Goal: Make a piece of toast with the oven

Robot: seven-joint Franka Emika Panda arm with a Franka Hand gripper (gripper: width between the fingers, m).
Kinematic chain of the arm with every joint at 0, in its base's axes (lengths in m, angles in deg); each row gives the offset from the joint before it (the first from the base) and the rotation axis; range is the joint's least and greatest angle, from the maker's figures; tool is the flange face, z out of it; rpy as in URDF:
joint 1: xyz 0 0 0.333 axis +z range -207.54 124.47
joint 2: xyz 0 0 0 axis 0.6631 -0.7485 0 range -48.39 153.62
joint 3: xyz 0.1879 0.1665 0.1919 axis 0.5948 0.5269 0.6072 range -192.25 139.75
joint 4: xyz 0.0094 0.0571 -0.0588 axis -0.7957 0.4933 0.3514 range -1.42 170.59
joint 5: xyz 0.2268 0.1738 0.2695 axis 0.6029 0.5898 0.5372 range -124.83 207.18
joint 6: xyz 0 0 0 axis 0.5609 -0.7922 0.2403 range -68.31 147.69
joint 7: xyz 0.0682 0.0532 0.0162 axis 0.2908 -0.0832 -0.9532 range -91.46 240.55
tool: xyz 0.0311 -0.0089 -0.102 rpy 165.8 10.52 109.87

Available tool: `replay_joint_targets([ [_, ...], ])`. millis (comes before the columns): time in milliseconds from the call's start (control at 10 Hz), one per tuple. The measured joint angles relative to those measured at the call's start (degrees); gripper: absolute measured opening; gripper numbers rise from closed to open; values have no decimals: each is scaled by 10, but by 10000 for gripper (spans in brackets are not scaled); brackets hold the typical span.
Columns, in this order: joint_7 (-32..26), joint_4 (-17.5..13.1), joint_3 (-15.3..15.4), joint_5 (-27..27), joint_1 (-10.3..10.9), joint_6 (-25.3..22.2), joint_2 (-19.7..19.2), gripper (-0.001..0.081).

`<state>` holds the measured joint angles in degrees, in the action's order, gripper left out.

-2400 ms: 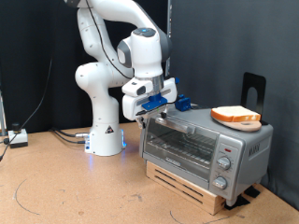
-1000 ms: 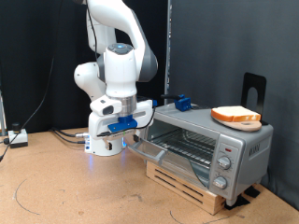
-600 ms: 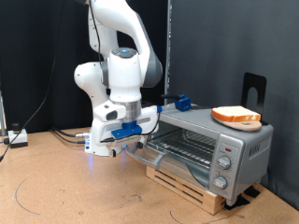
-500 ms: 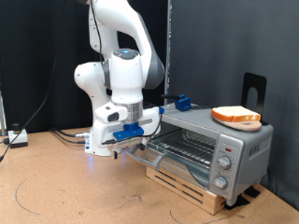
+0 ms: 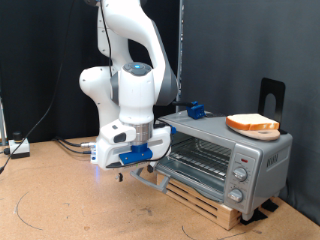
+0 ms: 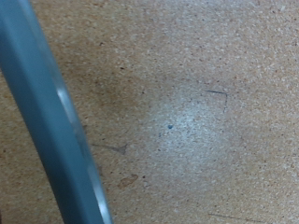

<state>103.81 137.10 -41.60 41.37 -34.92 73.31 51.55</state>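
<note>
The silver-grey oven (image 5: 236, 150) stands on a wooden pallet at the exterior view's right. Its glass door (image 5: 160, 176) is swung down and open, and the wire rack (image 5: 200, 152) shows inside. The piece of toast (image 5: 252, 124) lies flat on top of the oven. My gripper (image 5: 137, 172) is low at the door's outer edge, on the oven's left in the exterior view. The wrist view shows only a grey-blue bar (image 6: 51, 121) close before the camera and the chipboard table (image 6: 187, 112); no fingers show there.
A wooden pallet (image 5: 215, 205) carries the oven. A small blue object (image 5: 195, 110) sits on the oven's top at the back. A black stand (image 5: 272, 96) rises behind the toast. Cables and a small box (image 5: 18, 147) lie at the exterior view's far left.
The gripper has moved from the oven's upper front edge down and to the exterior view's left. The oven door has swung from shut to open. The toast has not moved.
</note>
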Motion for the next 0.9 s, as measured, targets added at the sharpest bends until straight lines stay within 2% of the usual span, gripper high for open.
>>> replay_joint_targets([
  [400, 0, -9, -7, 8, -7, 31, -51, 807],
  [700, -5, -19, -6, 41, -15, 61, -103, 807],
  [900, -11, -34, -5, 63, -17, 62, -137, 807],
])
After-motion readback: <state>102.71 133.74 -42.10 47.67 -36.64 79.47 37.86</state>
